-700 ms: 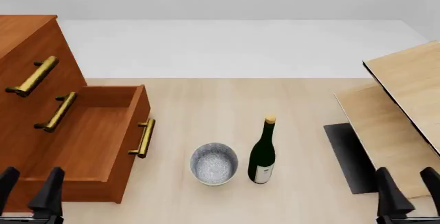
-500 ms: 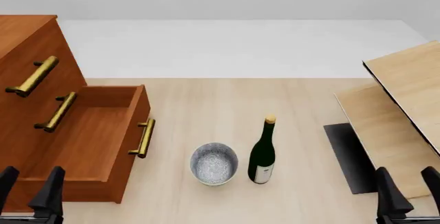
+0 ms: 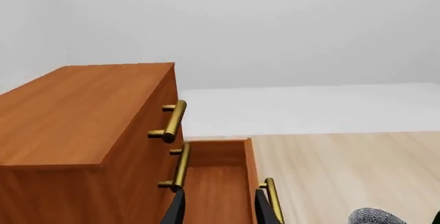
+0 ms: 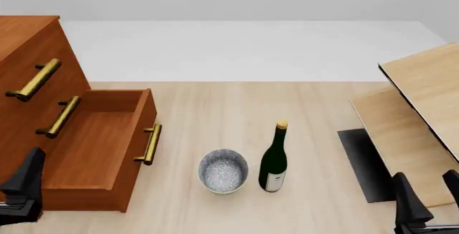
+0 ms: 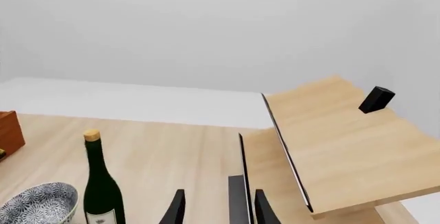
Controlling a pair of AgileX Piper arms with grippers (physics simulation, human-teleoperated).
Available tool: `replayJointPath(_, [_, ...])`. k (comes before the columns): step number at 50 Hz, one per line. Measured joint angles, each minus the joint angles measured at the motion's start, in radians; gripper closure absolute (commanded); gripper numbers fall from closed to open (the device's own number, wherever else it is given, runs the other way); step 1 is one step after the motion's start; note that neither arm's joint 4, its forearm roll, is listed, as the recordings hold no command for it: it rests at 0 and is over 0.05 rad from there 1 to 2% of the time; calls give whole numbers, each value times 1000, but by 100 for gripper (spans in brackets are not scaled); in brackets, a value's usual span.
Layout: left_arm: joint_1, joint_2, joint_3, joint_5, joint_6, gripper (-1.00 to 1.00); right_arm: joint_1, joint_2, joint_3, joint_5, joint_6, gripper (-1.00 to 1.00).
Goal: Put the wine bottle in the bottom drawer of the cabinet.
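Glass makes the wine bottle [image 4: 273,161] the delicate item in this job: it looks rigid, smooth and probably slippery, tall and narrow with weight low in the body, so I judge it easy to tip and unforgiving if dropped. It stands upright on the bench [image 4: 251,105], just beside the patterned bowl [image 4: 223,170] and well apart from the bottom drawer [image 4: 93,148], which is pulled out of the cabinet [image 4: 29,72] with its box open and nothing visible inside. A firm hold probably belongs on the straight body above the white label, or at the shoulder where the glass narrows; the thin neck under the gold cap gives less surface and would let the bottle swing. Lying it down in the drawer seems the safer way to set it, since the box looks shallow next to the bottle's height. The right gripper [image 5: 215,207] sits low at the near edge, close to the pale shelf unit [image 4: 423,110], its jaws spread with a clear gap and empty; the bottle is in its wrist view off to one side, not between the fingers. The left gripper [image 3: 218,207] is at the near corner of the cabinet, looking along the open drawer, its jaws likewise parted and holding nothing. Neither arm touches the bottle.
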Motion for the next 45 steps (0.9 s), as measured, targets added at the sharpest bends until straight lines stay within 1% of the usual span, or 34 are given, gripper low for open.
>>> replayJointPath(9, [22,133,-129,27,20,-100,10,0,-5,3,-14,-100])
replayJointPath(18, [0,271,-244,66,33,-100,16,0,-11,6,-20,-100])
replayJointPath(20, [-7,301,-258,69,50,-100,18,0,-12,6,-20,-100])
replayJointPath(24, [-17,362,-283,77,61,-100,22,0,-13,6,-21,-100])
replayJointPath(33, [-45,495,-331,107,49,-100,28,0,-15,9,-24,-100])
replayJointPath(38, [-67,553,-371,140,53,-100,30,0,-15,11,-26,-100])
replayJointPath(45, [-84,636,-450,210,49,-100,30,0,-15,13,-26,-100])
